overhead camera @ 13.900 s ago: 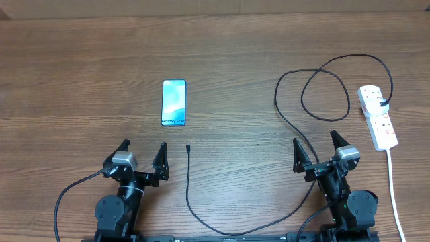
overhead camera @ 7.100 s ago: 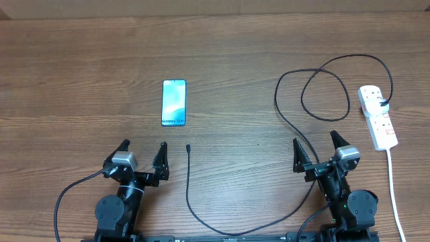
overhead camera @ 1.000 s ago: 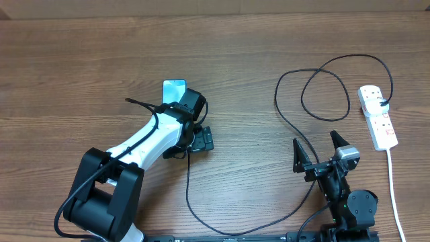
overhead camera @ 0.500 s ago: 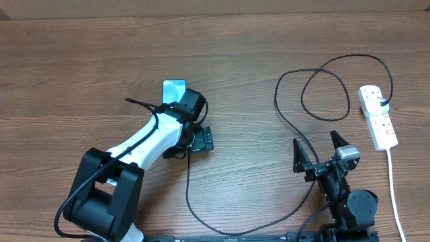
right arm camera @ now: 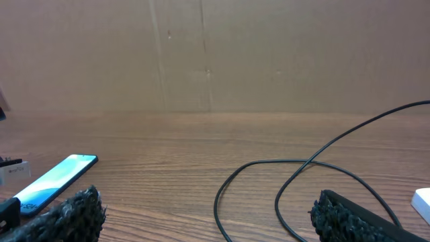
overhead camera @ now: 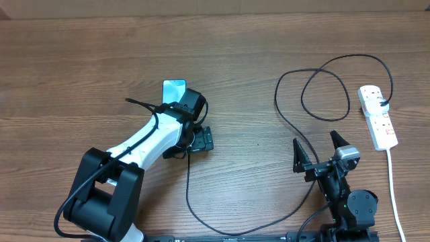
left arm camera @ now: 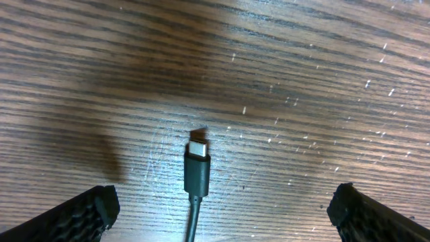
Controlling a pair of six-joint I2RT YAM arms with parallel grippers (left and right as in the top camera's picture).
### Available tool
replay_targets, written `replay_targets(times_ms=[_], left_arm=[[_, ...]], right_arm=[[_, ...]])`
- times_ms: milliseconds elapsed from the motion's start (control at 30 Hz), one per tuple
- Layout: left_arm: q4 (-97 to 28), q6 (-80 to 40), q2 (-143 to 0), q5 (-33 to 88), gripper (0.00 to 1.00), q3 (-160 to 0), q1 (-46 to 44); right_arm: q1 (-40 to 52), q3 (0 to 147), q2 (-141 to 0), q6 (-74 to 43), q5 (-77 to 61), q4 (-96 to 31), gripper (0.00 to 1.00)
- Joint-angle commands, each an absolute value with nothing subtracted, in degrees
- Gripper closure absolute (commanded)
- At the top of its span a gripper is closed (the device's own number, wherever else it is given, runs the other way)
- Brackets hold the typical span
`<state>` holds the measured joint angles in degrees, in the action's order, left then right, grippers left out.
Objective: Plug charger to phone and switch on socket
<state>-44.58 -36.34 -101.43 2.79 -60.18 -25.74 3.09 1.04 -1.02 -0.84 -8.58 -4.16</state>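
Note:
The phone (overhead camera: 174, 87) lies on the wooden table, mostly covered by my left arm; only its top end shows, and it also shows at the left of the right wrist view (right arm camera: 52, 177). The charger's black cable (overhead camera: 295, 124) loops across the table. Its connector tip (left arm camera: 197, 166) lies flat between the open fingers of my left gripper (overhead camera: 199, 140), untouched. The socket (overhead camera: 377, 116) is a white power strip at the far right with a black plug in it. My right gripper (overhead camera: 321, 154) is open and empty at the front right.
The strip's white cord (overhead camera: 394, 188) runs toward the front edge at the right. Loops of black cable (right arm camera: 282, 181) lie in front of the right gripper. A cardboard wall (right arm camera: 215, 54) stands at the back of the table.
Since several seconds ago my left arm has reached out from its rest position and lowered over the cable's connector tip. In the last second nothing has moved. The right arm has stayed put.

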Motion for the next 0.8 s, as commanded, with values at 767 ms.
replay_targets(times_ms=[767], left_arm=[[-56.12, -25.26, -109.51, -15.07, 0.0, -97.21, -19.4]], right_arm=[[3.27, 0.49, -0.99, -0.58, -8.16, -3.99, 0.0]])
